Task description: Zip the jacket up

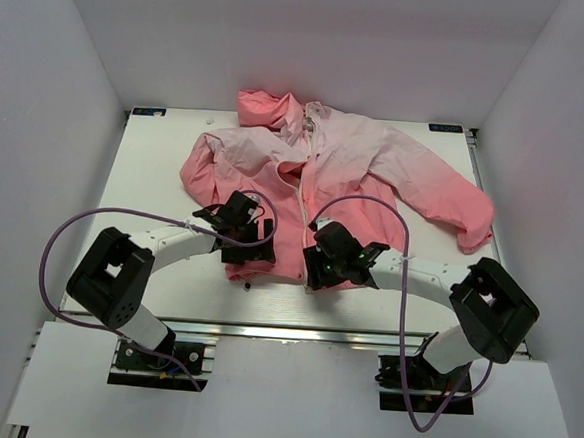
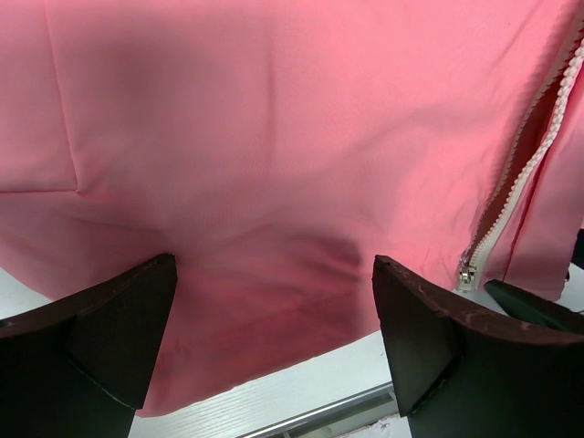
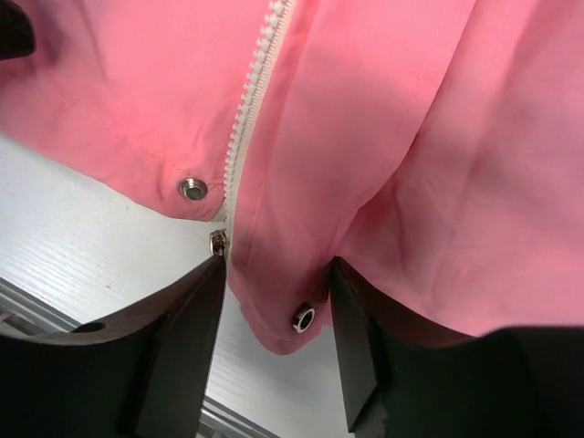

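Jacket (image 1: 376,165) lies front-up on the table (image 1: 148,269), roughly centred, with its long axis running from the arms toward the far wall. The hood (image 1: 265,107) points away and the hem (image 1: 280,274) sits closest to the arm bases. One sleeve (image 1: 463,216) trails out to the right. The whitish zipper (image 1: 305,195) follows that same near-to-far line. From the wrist views, the slider (image 3: 217,242) appears to sit right down at the hem with the teeth above it unjoined, so the closing itself seems not yet begun; the step in hand looks like securing the bottom of the jacket. The left gripper (image 2: 274,356) has its jaws spread wide over the hem of the left front panel, holding nothing, with the slider off to one side of it. The right gripper (image 3: 274,347) has its jaws partly apart, straddling the hem corner of the other panel beside a metal snap (image 3: 304,319), one finger just next to the slider; the gap looks too wide to be pinching the thin cloth. Next, I judge, one gripper should pin the hem flat while the other takes the slider's pull and draws it straight toward the hood, keeping the crinkly fabric out of the teeth.
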`<state>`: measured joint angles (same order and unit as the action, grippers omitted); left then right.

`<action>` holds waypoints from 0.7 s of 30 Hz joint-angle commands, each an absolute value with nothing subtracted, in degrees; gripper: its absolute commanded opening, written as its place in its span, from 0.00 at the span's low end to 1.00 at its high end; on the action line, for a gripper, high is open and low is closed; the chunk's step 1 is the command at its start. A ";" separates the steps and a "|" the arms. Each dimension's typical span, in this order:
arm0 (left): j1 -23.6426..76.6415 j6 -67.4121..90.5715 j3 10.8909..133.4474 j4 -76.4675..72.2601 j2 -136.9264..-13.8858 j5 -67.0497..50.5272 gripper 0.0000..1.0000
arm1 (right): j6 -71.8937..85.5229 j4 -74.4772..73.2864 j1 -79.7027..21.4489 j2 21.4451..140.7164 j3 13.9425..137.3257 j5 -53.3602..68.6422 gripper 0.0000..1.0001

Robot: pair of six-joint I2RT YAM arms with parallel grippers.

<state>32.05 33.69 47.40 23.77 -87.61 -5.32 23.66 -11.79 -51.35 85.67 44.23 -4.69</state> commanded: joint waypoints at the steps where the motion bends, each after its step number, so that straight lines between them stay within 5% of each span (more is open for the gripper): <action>1: 31.82 33.66 47.02 23.91 -85.43 -4.75 0.98 | 23.55 -11.34 -51.24 87.88 45.61 -4.22 0.57; 4: 31.90 33.66 47.02 24.17 -85.17 -4.39 0.98 | 23.73 -12.21 -51.24 89.55 46.23 -4.40 0.64; 7: 31.90 33.66 47.02 24.26 -85.08 -4.31 0.98 | 23.99 -12.04 -51.24 89.83 46.23 -5.70 0.60; 13: 31.90 33.66 47.28 24.43 -85.08 -4.04 0.98 | 24.43 -11.51 -51.24 88.86 45.26 -7.56 0.33; 17: 31.90 33.66 47.64 24.70 -84.82 -4.04 0.98 | 25.48 -11.42 -51.24 88.33 45.09 -8.17 0.02; 21: 32.43 31.30 48.86 25.92 -83.24 -5.36 0.98 | 27.42 -13.35 -51.07 84.83 45.09 -12.29 0.00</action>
